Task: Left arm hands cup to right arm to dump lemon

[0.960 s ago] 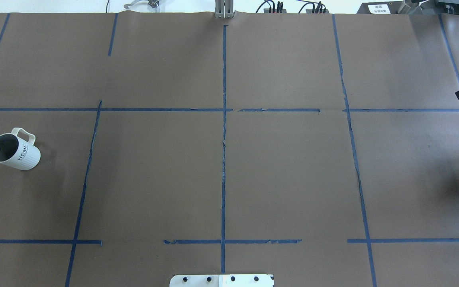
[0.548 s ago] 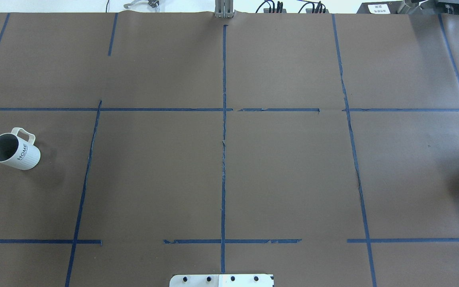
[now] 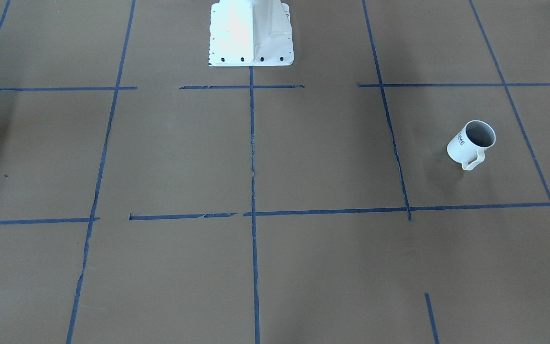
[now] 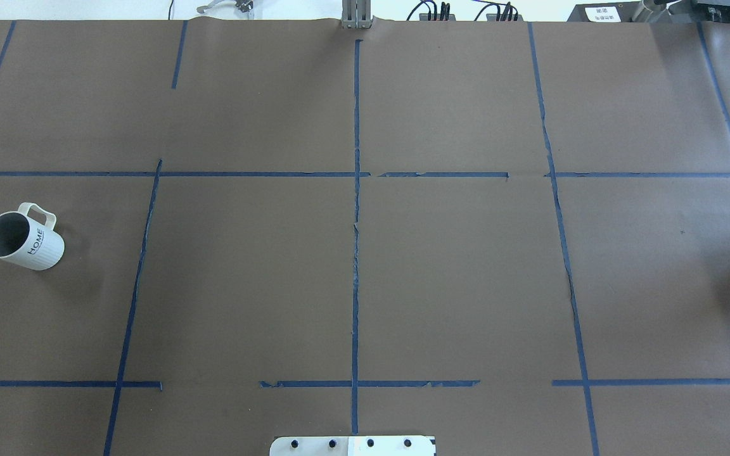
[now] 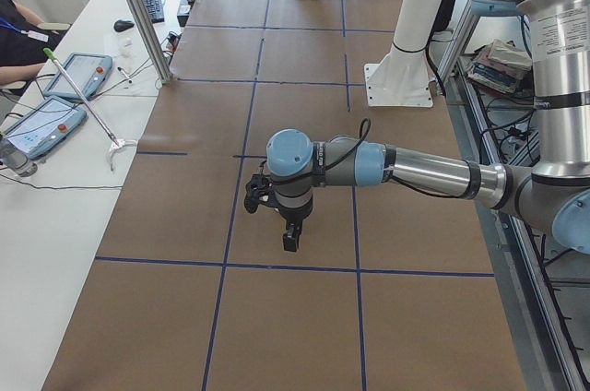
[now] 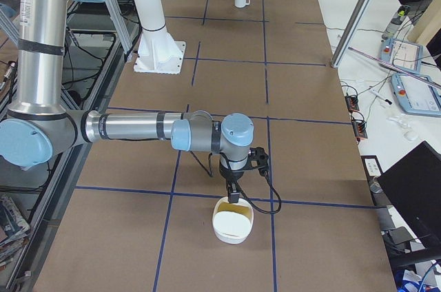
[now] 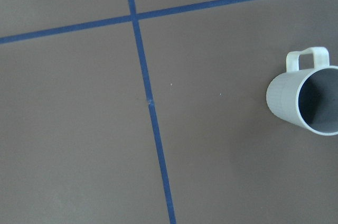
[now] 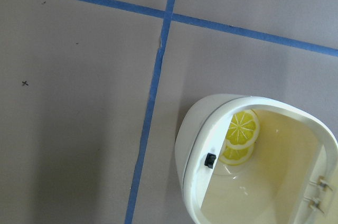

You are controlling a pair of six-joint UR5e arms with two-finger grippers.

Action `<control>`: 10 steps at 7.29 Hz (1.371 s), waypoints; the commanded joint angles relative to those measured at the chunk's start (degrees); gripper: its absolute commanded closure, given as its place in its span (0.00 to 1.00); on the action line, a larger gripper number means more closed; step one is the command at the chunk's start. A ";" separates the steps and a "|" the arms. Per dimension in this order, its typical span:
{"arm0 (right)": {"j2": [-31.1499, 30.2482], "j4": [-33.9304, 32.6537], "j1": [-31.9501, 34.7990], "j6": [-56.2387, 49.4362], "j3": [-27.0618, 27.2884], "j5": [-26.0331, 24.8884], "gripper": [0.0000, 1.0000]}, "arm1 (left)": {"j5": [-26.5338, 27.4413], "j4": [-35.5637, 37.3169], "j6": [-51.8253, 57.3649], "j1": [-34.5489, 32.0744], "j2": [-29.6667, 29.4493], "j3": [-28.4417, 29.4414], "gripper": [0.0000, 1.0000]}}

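Cup (image 4: 23,240) lettered "HOME" stands untouched, apart from left gripper (image 5: 290,240). Lemon (image 8: 242,129) in bowl (image 8: 193,139) beneath right gripper (image 6: 234,197). Cannot tell finger states.

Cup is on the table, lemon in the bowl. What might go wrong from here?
1. The right gripper hangs just over the rim of the bowl. A careless move may knock it and spill the lemon.
2. The cup shows at the edge of the left wrist view, so the left gripper seems close by. A low sweep might tip it.
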 commanded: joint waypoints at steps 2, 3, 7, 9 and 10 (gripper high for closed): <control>-0.34 -0.41 0.24 0.46 0.99 3.74 0.00 | 0.43 -4.28 -0.16 -0.38 3.78 -0.16 0.00; -0.34 -0.41 0.16 0.46 0.99 3.84 0.00 | 0.43 -4.30 -0.86 -0.30 3.79 0.01 0.00; -1.04 0.02 0.16 0.38 0.90 3.84 0.00 | -0.18 -4.38 -3.06 -0.21 2.48 0.81 0.00; -1.13 0.11 0.16 0.38 0.90 3.84 0.00 | 0.08 -4.38 -3.15 -0.21 2.39 1.94 0.00; -1.39 0.11 0.16 0.38 0.90 3.76 0.00 | 0.52 -4.30 -3.07 -0.30 2.65 1.86 0.00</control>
